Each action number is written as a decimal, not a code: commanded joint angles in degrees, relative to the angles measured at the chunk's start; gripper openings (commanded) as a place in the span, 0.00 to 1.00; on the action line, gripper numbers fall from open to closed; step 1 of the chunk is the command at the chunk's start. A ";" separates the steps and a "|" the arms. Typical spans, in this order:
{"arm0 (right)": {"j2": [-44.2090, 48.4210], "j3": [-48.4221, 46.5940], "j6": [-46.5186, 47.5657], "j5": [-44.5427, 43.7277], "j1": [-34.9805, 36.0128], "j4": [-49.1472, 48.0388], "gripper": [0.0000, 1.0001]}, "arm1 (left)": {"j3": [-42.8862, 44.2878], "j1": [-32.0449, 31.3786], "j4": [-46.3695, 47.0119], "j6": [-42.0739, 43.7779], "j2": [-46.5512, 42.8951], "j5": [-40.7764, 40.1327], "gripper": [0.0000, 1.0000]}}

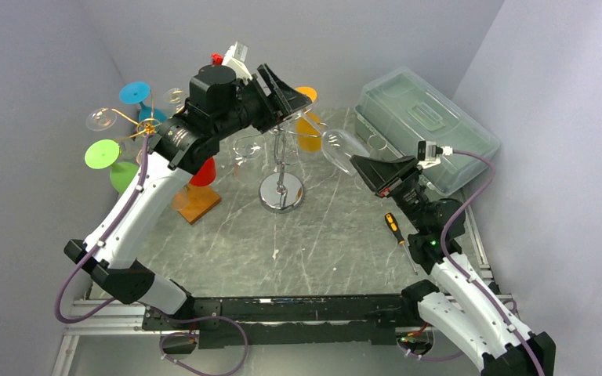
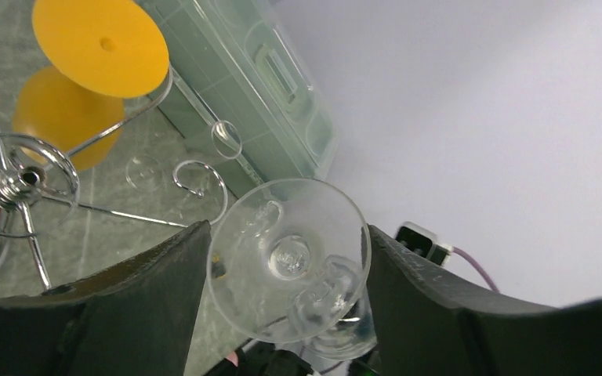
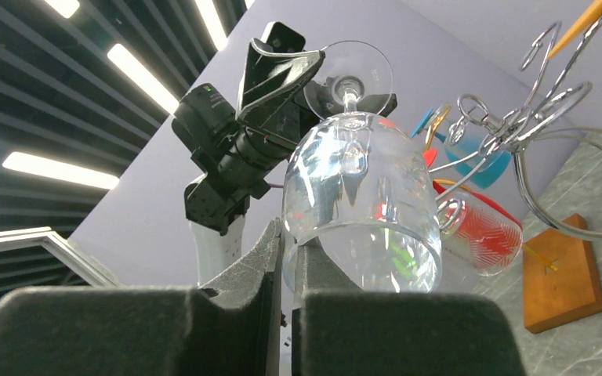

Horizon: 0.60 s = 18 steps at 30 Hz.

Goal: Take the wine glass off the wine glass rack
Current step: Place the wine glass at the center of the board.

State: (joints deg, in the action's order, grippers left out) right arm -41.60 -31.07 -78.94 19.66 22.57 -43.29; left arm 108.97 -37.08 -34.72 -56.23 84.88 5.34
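Wine glass (image 1: 341, 147), clear, hangs tilted in the air just right of the chrome wine glass rack (image 1: 281, 192). Its long axis slants, foot up-left, mouth down-right. Left gripper (image 1: 294, 103) clamps the foot. Right gripper (image 3: 288, 258), fingers almost together, seems to pinch the bowl's rim.

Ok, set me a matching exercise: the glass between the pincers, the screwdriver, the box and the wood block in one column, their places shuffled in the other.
Things
1. glass
2. screwdriver
3. box
4. wood block

Places
a. back right corner of the table
b. right side, halfway back, lying flat
c. left side, resting flat
d. off the surface, tilted

Pairs: 1-d, 2-b, 3-a, 4-c
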 commanded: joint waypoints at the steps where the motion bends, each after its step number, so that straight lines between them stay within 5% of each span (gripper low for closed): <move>1: 2.34 -6.75 5.87 -5.93 -0.23 4.43 0.00 | 0.41 -0.19 2.74 3.90 -2.54 1.90 0.78; 7: 3.56 -11.96 10.51 -7.56 -0.20 14.10 0.00 | 1.41 -0.18 3.14 6.87 -2.19 2.55 0.98; 18: 4.91 -26.70 23.02 -12.53 -0.16 43.66 0.00 | 3.46 -0.36 2.64 16.36 -2.74 4.64 0.99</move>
State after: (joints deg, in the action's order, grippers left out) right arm -37.71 -49.04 -63.05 10.52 22.44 -10.52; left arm 109.69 -37.12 -33.69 -45.87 84.53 7.75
